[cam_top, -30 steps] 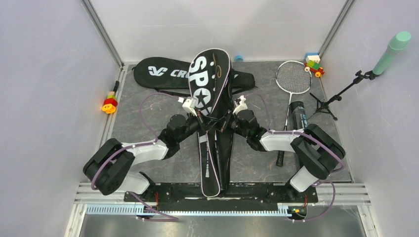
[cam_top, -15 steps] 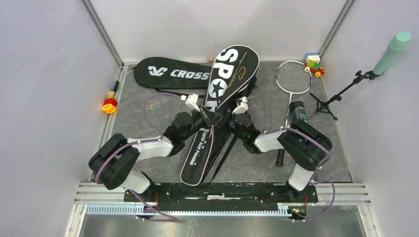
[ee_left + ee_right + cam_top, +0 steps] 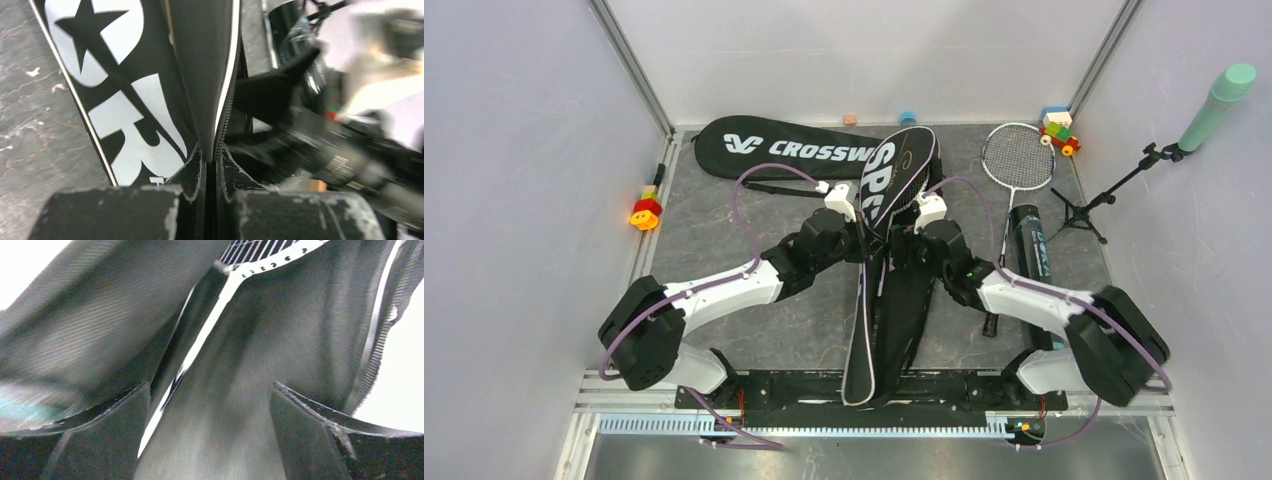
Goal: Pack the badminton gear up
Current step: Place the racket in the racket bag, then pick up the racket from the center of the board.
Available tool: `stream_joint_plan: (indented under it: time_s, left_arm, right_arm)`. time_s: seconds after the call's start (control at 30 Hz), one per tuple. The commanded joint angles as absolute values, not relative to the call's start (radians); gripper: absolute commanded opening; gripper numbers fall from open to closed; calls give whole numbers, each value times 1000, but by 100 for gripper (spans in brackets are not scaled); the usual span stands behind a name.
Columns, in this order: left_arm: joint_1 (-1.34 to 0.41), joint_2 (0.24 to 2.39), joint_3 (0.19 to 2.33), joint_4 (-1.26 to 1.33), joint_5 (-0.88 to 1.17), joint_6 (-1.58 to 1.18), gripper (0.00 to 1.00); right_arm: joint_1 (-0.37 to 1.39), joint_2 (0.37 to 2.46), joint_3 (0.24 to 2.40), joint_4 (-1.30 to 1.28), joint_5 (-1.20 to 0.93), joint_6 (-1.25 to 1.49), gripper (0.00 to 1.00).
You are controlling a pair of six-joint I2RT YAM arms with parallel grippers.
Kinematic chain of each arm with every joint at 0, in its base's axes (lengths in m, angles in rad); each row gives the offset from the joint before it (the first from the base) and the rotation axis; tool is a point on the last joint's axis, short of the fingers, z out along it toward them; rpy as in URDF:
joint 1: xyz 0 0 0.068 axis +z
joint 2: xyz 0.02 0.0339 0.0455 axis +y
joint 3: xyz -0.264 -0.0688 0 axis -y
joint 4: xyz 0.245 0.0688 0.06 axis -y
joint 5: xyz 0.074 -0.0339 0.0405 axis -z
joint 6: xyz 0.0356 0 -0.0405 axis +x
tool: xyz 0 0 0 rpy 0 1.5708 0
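Pinches zipper edge of "SPORT" bag (image 3: 892, 300), from far edge to near edge, in left gripper (image 3: 210, 159). Holds right gripper (image 3: 210, 390) fingers (image 3: 320, 440) apart over it. "CROSSWAY" bag (image 3: 769, 148) along far edge; bare table leftward.

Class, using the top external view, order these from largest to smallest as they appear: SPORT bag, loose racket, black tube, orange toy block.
1. SPORT bag, though partly lifted nearer the camera.
2. loose racket
3. black tube
4. orange toy block
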State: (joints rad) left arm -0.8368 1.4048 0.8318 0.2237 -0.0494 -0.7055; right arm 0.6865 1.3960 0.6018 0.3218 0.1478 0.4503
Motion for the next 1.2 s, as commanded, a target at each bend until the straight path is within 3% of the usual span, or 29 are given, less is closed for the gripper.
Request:
stream_joint_plan:
  time_s: [0.0, 0.2, 0.33, 0.67, 0.9, 1.0, 1.17]
  left_arm:
    - [-802, 1461, 893, 172, -148, -651, 2]
    - [-766, 1472, 866, 239, -97, -624, 2]
    - [-753, 1471, 855, 271, -52, -620, 2]
    - [-732, 1425, 820, 267, -51, -592, 2]
    - [-726, 1441, 822, 263, -51, -574, 2]
    - [-721, 1465, 838, 260, -39, -572, 2]
    - [-716, 1501, 867, 252, -10, -572, 2]
  right_arm:
    - [727, 1198, 646, 106, 109, 275, 97]
    - [725, 917, 524, 134, 342, 159, 98]
    - [627, 872, 476, 138, 396, 143, 98]
    - [268, 1277, 706, -119, 305, 285, 98]
    - [152, 1555, 847, -126, 391, 274, 98]
    - [91, 1664, 913, -119, 320, 284, 94]
    - [40, 1757, 951, -81, 417, 327, 94]
